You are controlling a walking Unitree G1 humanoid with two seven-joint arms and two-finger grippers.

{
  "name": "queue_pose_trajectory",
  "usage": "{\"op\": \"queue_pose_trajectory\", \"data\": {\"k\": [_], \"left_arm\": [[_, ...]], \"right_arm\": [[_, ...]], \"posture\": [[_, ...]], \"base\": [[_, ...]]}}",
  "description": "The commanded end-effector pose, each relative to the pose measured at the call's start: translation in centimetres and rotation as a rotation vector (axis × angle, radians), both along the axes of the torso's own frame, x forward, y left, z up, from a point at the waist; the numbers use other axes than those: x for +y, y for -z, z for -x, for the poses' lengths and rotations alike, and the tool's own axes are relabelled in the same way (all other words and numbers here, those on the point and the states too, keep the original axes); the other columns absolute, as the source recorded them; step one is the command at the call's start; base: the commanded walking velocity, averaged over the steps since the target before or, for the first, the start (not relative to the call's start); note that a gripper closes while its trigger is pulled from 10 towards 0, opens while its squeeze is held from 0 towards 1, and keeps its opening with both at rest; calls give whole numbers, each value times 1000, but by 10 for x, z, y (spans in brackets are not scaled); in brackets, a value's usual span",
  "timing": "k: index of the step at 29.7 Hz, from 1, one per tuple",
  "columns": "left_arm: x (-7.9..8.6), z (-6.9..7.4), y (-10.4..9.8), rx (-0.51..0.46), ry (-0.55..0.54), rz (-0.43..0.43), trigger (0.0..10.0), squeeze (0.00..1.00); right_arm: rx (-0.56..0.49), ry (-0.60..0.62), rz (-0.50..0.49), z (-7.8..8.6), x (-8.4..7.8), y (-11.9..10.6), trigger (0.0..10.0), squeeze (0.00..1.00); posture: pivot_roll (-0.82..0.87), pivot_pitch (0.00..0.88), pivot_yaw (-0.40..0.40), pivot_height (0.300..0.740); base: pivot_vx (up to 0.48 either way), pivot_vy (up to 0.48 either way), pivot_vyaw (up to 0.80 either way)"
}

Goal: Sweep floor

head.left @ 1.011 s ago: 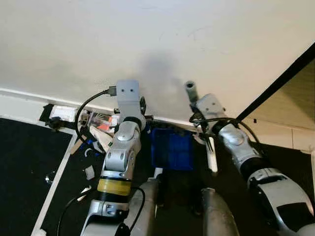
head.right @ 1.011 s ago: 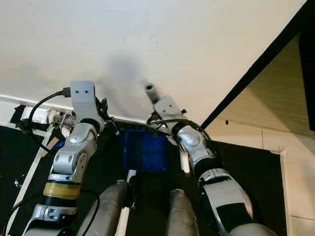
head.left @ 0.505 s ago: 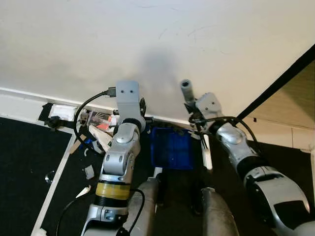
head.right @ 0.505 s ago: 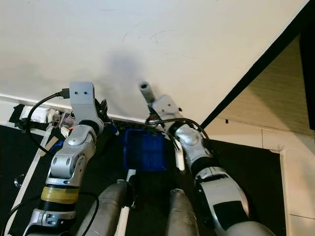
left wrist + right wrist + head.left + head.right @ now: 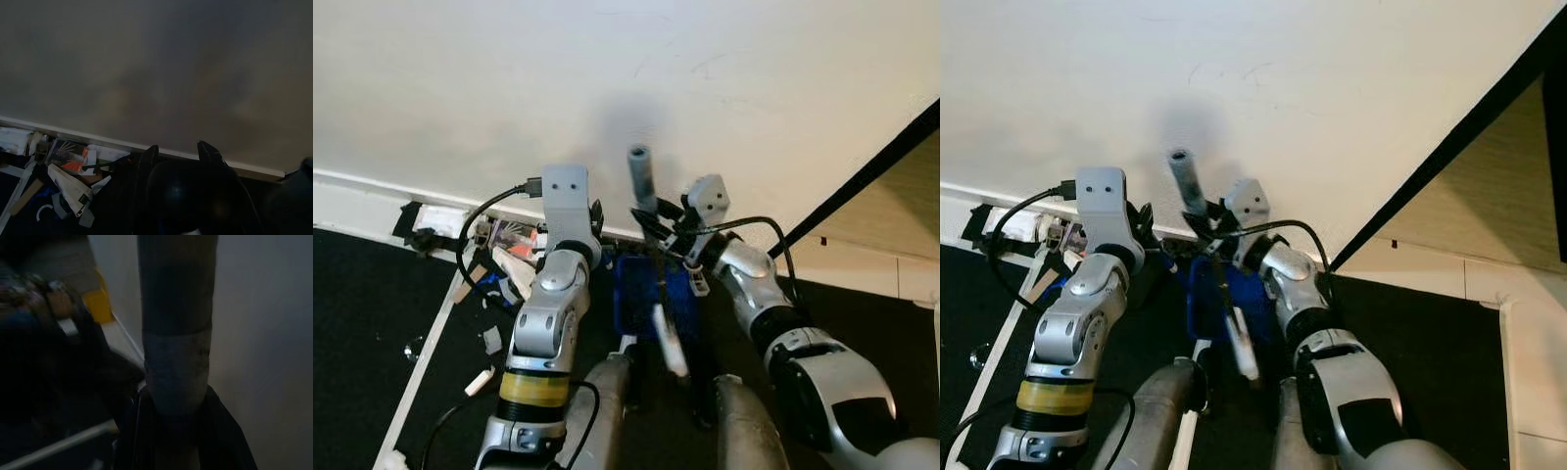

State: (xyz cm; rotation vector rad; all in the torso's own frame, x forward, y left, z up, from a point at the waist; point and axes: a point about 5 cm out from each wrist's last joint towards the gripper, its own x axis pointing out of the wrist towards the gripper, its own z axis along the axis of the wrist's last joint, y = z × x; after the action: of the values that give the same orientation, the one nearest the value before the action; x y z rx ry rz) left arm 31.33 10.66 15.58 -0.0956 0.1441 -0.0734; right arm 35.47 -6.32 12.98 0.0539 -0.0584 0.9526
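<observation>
The grey broom handle (image 5: 639, 171) is held up clear of the white wall, and its pale lower part (image 5: 668, 343) crosses the blue dustpan (image 5: 636, 294) on the dark floor. My right gripper (image 5: 658, 223) is shut on the broom handle (image 5: 177, 333), black fingers (image 5: 222, 435) on both sides of it. At the dustpan's left top corner, my left gripper (image 5: 178, 149) is closed around a dark round handle (image 5: 188, 191). A pile of paper scraps and wrappers (image 5: 509, 259) lies along the baseboard to the left, also seen as scraps (image 5: 68, 171) from the left wrist.
The white wall (image 5: 626, 78) and its baseboard (image 5: 372, 186) stand close ahead. A dark beam (image 5: 871, 171) runs diagonally at the right, with pale flooring (image 5: 901, 206) beyond it. A white strip (image 5: 426, 352) borders the dark mat at the left. My legs (image 5: 744, 431) are below.
My right gripper has swung the broom handle to the left, so its top now stands near the left wrist and its lower part lies over the dustpan. The left arm has hardly moved.
</observation>
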Motion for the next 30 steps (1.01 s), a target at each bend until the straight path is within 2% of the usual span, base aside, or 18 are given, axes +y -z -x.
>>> {"op": "queue_pose_trajectory", "data": {"k": [1, 2, 3, 4, 5, 6, 7, 8, 9, 11, 14, 19, 20, 24, 25, 26, 28, 30], "left_arm": [[-6, 1, 8, 40, 42, 26, 10000, 0], [-6, 1, 8, 42, 45, 26, 10000, 0], [-6, 1, 8, 42, 45, 26, 10000, 0], [-8, 0, 9, 51, 54, 24, 10000, 0], [-9, 0, 10, 53, 57, 22, 10000, 0], [-9, 0, 10, 53, 57, 22, 10000, 0], [-10, 0, 12, 64, 64, 15, 10000, 0], [-10, 0, 12, 64, 64, 15, 10000, 0], [-11, 0, 13, 71, 69, 9, 10000, 0], [-11, -1, 13, 73, 71, 8, 10000, 0], [-9, -3, 13, 76, 70, 2, 10000, 0], [-7, -3, 13, 77, 66, 0, 10000, 0], [-7, -2, 12, 78, 66, -2, 10000, 0], [-7, 1, 13, 82, 65, -2, 10000, 0], [-5, 4, 15, 92, 60, -1, 10000, 0], [-5, 4, 15, 92, 60, -1, 10000, 0], [-4, 8, 17, 102, 55, -1, 10000, 0], [-3, 10, 17, 106, 52, 0, 10000, 0]], "right_arm": [[-147, -25, -42, -1, 1, -25, 10000, 0], [-208, -10, -24, -1, -5, -33, 10000, 0], [-208, -10, -24, -1, -5, -33, 10000, 0], [-290, 44, 53, 0, -22, -40, 10000, 0], [-305, 62, 73, 0, -28, -41, 10000, 0], [-305, 62, 73, 0, -28, -41, 10000, 0], [-318, 95, 121, 1, -39, -38, 10000, 0], [-318, 95, 121, 1, -39, -38, 10000, 0], [-316, 142, 188, 3, -51, -30, 10000, 0], [-323, 158, 207, 3, -55, -28, 10000, 0], [-328, 221, 244, 5, -74, -29, 10000, 0], [-306, 250, 258, 6, -82, -25, 10000, 0], [-284, 279, 322, 7, -86, -12, 10000, 0], [-263, 330, 369, 4, -87, -1, 10000, 0], [-244, 378, 437, 2, -86, 10, 10000, 0], [-244, 378, 437, 2, -86, 10, 10000, 0], [-218, 398, 502, 2, -84, 22, 10000, 0], [-191, 408, 509, 3, -83, 27, 10000, 0]], "posture": [[211, 323, 59, 740], [211, 323, 59, 740], [211, 323, 59, 740], [197, 324, 63, 740], [197, 324, 63, 740], [197, 324, 63, 740], [188, 325, 66, 740], [188, 325, 66, 740], [188, 325, 66, 740], [184, 324, 69, 740], [185, 329, 68, 740], [185, 333, 70, 740], [198, 345, 72, 740], [206, 358, 70, 740], [211, 368, 70, 740], [211, 368, 70, 740], [218, 385, 67, 740], [224, 396, 66, 740]], "base": [[0, 0, 0], [0, 0, 0], [0, 0, 0], [0, 0, 0], [0, 0, 0], [0, 0, 0], [0, 0, 0], [0, 0, 0], [0, 0, 0], [0, 0, 0], [0, 0, 0], [0, 0, 0], [0, 0, 0], [0, 0, 0], [0, 0, 0], [0, 0, 0], [0, 0, 0], [0, 0, 0]]}}
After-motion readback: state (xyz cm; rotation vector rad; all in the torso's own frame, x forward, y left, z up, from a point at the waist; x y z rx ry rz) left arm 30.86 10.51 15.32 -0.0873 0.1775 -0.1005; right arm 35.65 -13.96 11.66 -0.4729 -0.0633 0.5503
